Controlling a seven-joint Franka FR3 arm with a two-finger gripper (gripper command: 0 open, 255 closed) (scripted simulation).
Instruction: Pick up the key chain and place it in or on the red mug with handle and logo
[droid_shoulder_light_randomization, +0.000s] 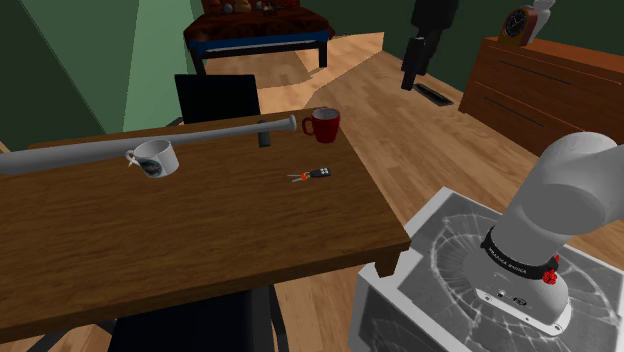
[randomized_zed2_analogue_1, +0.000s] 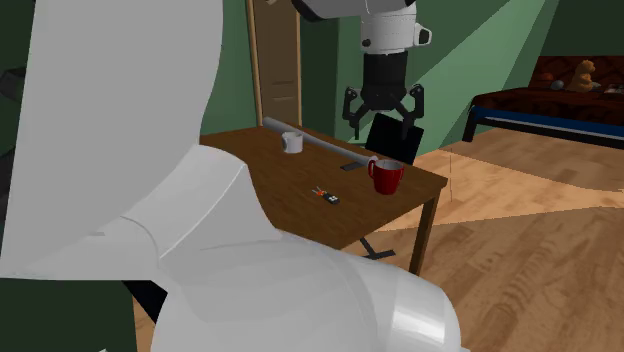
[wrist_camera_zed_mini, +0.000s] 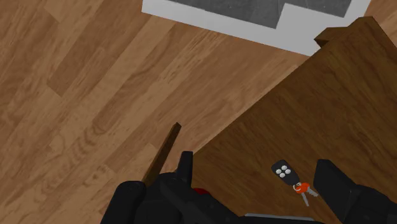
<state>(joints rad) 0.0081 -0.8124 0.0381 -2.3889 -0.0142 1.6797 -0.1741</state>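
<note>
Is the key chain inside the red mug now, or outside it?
Outside. The key chain lies flat on the table, apart from the red mug, and the gripper hangs open above, holding nothing.

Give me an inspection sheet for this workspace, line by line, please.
Surface: brown wooden table.
Job's things: key chain lying flat on the table; red mug upright near the far corner, apart from the key chain.
Clutter: white mug by a long grey bar.
Hand: hand open, high above the table, holding nothing.
Cables: nothing seen.
Surroundings: wooden floor, green wall, black chair beyond the table, brown dresser.
</note>
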